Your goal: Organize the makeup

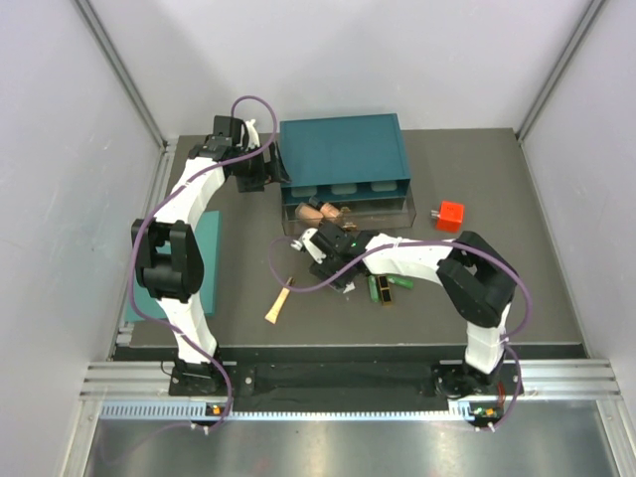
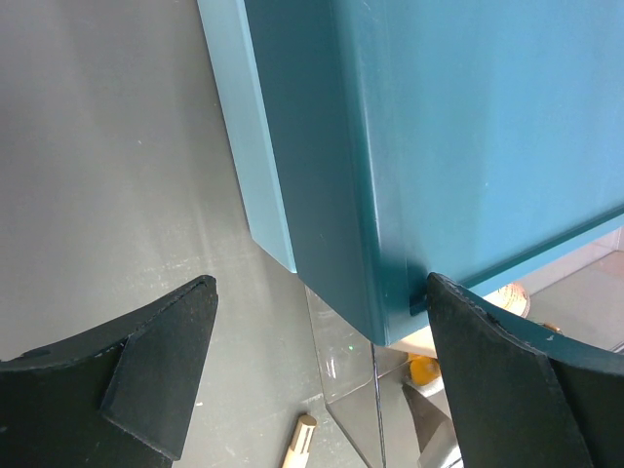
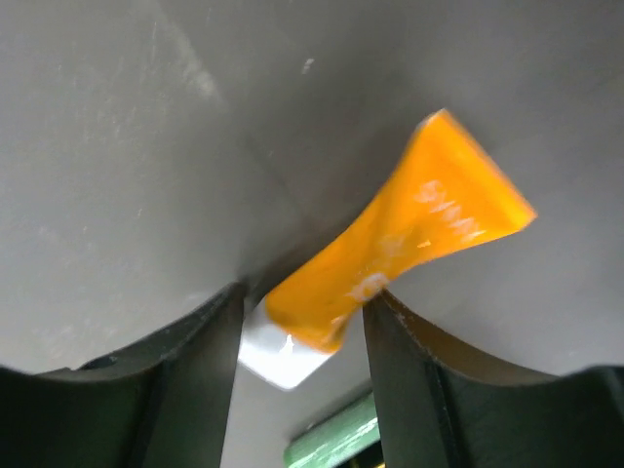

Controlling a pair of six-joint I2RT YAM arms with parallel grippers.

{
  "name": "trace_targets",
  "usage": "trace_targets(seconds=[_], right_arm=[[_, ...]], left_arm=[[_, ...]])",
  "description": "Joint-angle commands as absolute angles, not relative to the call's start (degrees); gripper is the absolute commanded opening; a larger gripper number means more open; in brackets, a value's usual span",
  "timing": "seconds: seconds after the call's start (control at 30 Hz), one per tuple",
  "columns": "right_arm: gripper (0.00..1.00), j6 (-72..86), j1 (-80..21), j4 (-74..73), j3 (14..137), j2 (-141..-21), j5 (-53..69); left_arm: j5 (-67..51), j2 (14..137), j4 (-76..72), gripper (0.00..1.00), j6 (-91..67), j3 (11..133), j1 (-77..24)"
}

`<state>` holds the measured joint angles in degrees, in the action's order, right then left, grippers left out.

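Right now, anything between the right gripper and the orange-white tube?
Nothing visible: the orange-white tube lies inside the right gripper, directly between its jaws. Whether they clamp it, I can't tell.

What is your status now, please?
Left gripper open at teal box corner. Right gripper straddles orange-white tube on table; grip unclear. Green sticks close by.

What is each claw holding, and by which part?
Nothing gripped. Right claw stands open around the orange tube near its white cap; left claw open at a corner of the teal box.
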<state>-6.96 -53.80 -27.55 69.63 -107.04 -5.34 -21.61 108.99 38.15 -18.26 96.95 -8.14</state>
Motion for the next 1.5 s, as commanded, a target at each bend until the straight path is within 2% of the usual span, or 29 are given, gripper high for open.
trace_targets(seconds=[0.0,0.07,0.1,0.13,0.17,0.2,0.27,0.33,0.47,0.73,1.0,1.07,1.47], right_arm=[[0.51,-5.7,-53.5,-26.1,69.8,-108.0,-7.8],[0.49,-5.5,-53.4,-26.1,69.3,-107.9,-8.1],[0.44,-5.2,-53.4,-26.0,68.7,-107.8,-7.9],[0.38,-5.2,-53.2,-25.9,68.4,-107.7,-7.3],[0.23,-5.0,-53.2,-25.7,68.1,-107.6,-6.5],[0.15,-5.2,-53.1,-25.6,67.5,-107.2,-5.9],[0.03,-5.1,-53.2,-25.1,66.9,-106.5,-4.7],[0.0,-5.0,-53.1,-25.2,66.7,-105.1,-4.4],[0.0,-5.4,-53.1,-26.6,68.5,-102.0,-4.1],[0.0,-9.6,-53.1,-32.3,81.2,-96.2,-1.8],[0.0,-17.8,-53.0,-34.8,96.1,-96.1,-7.1],[0.0,-20.6,-53.0,-34.8,97.6,-96.9,-11.8],[0.02,-31.4,-51.1,-25.1,88.6,-98.8,-31.2]], left_arm=[[-19.9,107.6,41.3,0.92,-16.4,95.7,-8.2],[-19.9,107.6,41.4,0.92,-16.4,95.5,-8.2],[-20.0,107.7,41.3,0.92,-16.4,95.6,-8.2],[-20.0,107.6,41.3,0.92,-16.5,95.6,-8.2],[-20.1,107.8,41.3,0.92,-16.6,95.6,-8.2],[-20.2,107.8,41.2,0.92,-16.7,95.5,-8.2],[-20.2,107.9,41.3,0.92,-16.6,95.6,-8.2],[-20.0,107.9,41.3,0.92,-16.4,95.6,-8.2],[-20.2,108.1,41.2,0.92,-16.4,95.5,-8.2],[-20.3,108.4,41.1,0.92,-16.7,95.5,-8.2],[-20.5,108.6,41.3,0.92,-16.4,96.0,-8.2],[-20.4,108.6,41.3,0.92,-16.4,96.1,-8.2],[-20.3,108.8,41.4,0.92,-15.9,96.2,-8.2]])
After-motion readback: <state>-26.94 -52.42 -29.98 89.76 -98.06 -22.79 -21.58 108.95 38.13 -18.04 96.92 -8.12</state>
